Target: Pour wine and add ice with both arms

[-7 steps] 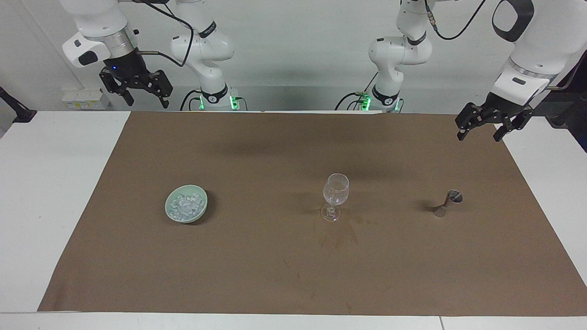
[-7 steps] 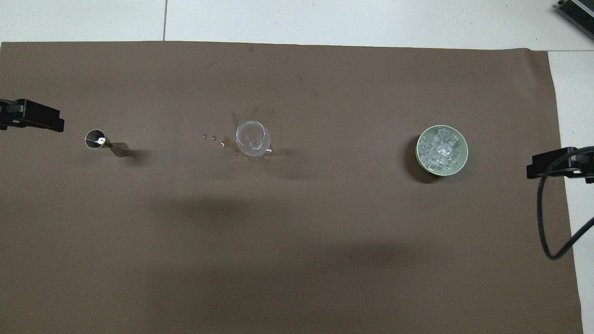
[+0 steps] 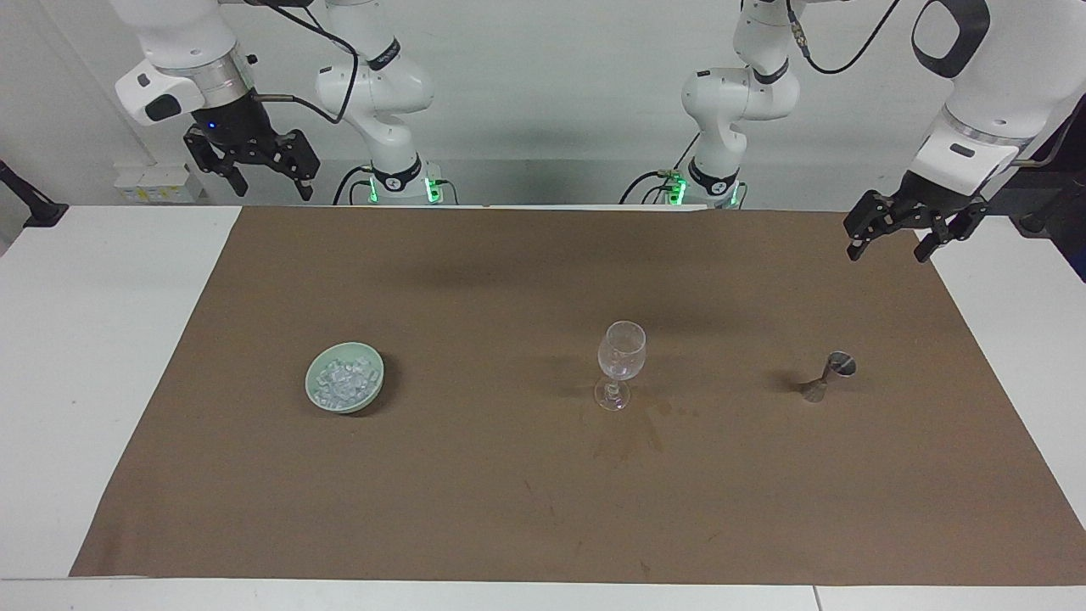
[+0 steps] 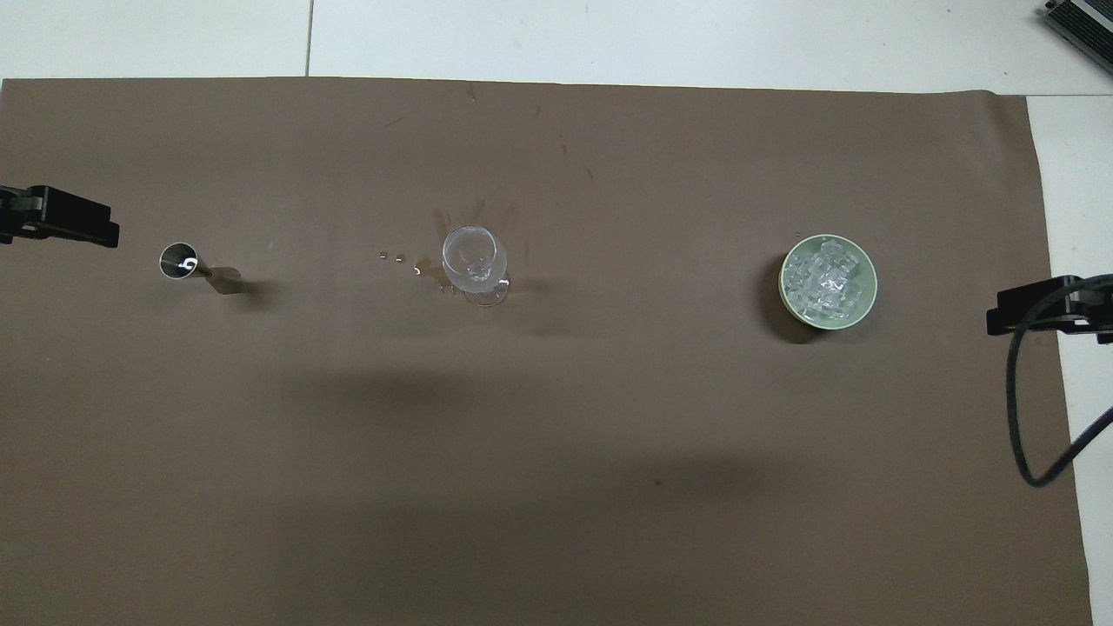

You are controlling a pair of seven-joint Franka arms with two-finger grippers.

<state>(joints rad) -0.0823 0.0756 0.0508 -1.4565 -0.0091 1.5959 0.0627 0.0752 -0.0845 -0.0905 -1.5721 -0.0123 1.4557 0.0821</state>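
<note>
An empty clear wine glass (image 3: 622, 352) stands upright mid-cloth; it also shows in the overhead view (image 4: 474, 256). The ice (image 3: 344, 379) is a heap of small clear cubes in a pale green bowl (image 3: 339, 408), toward the right arm's end; the overhead view shows the ice (image 4: 826, 278) and the bowl (image 4: 784, 296). A small metal jigger (image 3: 836, 371) stands toward the left arm's end and shows in the overhead view (image 4: 187, 263). My left gripper (image 3: 888, 246) is open and empty, raised over the cloth's edge. My right gripper (image 3: 267, 182) is open and empty, raised high over the table's corner near its base.
A brown cloth (image 3: 509, 509) covers most of the white table. Wet stains (image 3: 632, 433) and a few droplets (image 4: 391, 256) lie on the cloth by the glass. A black cable (image 4: 1022, 417) hangs from the right arm over the cloth's edge.
The right gripper has not moved. The left gripper and the objects have not visibly moved.
</note>
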